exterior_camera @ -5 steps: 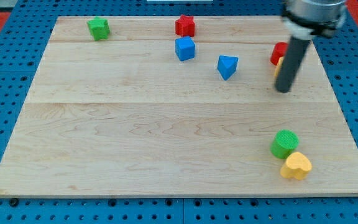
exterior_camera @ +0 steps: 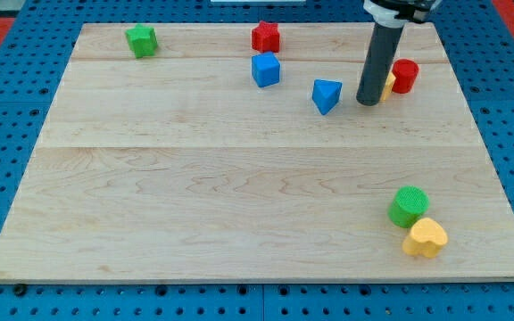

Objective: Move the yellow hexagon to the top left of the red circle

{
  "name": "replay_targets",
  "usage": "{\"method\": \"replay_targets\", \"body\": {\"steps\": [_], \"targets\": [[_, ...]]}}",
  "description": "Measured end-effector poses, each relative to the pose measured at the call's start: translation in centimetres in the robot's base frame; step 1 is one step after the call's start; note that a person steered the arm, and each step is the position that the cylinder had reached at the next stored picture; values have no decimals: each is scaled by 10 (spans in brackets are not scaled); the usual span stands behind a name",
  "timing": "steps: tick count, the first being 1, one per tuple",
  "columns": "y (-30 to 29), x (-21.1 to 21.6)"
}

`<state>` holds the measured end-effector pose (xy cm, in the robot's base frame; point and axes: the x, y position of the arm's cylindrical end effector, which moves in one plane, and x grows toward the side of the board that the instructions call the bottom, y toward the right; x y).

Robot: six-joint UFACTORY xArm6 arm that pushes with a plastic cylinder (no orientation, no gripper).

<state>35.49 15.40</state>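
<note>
The red circle sits near the board's upper right. The yellow hexagon lies against its left side, mostly hidden behind my rod; only a thin yellow sliver shows. My tip rests on the board just left of and slightly below the yellow hexagon, between it and the blue triangular block.
A blue cube and a red star-like block lie at top centre. A green block sits at top left. A green cylinder and a yellow heart lie at the view's bottom right.
My rod has moved left and slightly up, from below the red circle to the yellow hexagon's left side. The red circle is now uncovered.
</note>
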Motion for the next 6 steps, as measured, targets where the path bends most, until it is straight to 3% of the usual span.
{"method": "replay_targets", "body": {"steps": [2,6], "targets": [[16,19],[21,-63]]}}
